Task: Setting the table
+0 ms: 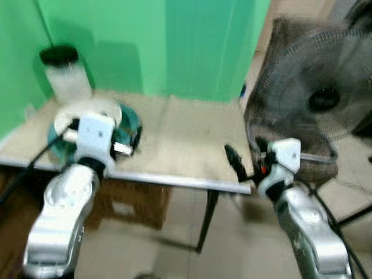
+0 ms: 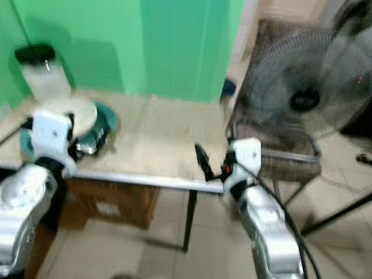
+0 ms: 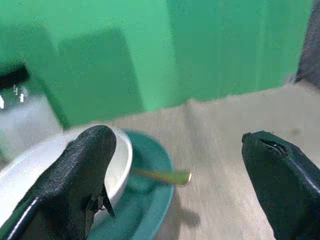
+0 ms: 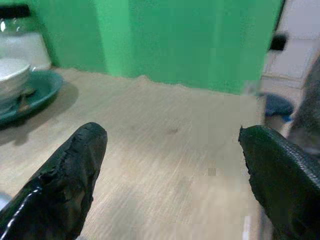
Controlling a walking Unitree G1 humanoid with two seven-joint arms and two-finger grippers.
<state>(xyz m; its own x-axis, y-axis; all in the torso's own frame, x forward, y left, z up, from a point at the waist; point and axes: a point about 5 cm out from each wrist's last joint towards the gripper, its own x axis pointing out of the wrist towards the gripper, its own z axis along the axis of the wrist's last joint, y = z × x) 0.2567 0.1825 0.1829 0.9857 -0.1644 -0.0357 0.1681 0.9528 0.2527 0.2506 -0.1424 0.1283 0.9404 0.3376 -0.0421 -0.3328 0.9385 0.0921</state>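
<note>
While place setting barely begun: left pincer [image 3: 175, 170] wide open, empty, poised at white bowl [image 3: 60, 155] stacked on teal plate [image 3: 150, 200], spoon [image 3: 162, 175] between fingers. Right pincer [image 4: 170, 175] open, empty, over bare table [image 4: 165, 130]. Distribution pending, apparently.

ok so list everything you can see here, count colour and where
table: 1, light wood top, against the green wall
plate: 1, teal, table's left end
bowl: 1, white, on the plate
spoon: 1, gold, on the plate beside the bowl
jar: 1, clear with black lid, table's back left corner
fan: 1, dark, right of the table
box: 1, brown, under the table
left gripper: open, by the plate
right gripper: open, at the table's front right edge
</note>
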